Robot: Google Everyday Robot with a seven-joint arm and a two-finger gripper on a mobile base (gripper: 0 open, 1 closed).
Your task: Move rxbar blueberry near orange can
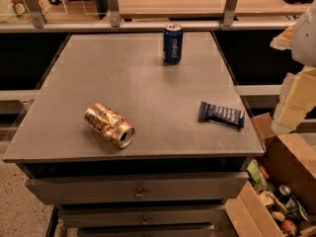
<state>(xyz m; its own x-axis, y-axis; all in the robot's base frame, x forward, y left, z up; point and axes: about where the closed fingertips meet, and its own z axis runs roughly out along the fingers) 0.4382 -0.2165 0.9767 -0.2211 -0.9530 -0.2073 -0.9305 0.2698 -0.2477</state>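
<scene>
The rxbar blueberry [221, 114], a flat dark navy bar, lies on the grey table [133, 83] near its right front edge. The orange can [109, 125] lies on its side at the front left of the table, its open silver top facing front right. The two are far apart. My gripper [295, 98] shows as a pale, blocky shape at the right edge of the view, off the table's right side, beyond and above the bar, touching nothing.
A dark blue Pepsi can [173, 44] stands upright at the back middle of the table. An open cardboard box [281, 181] with several items sits on the floor at the front right. Drawers are under the tabletop, and a railing and counter run behind it.
</scene>
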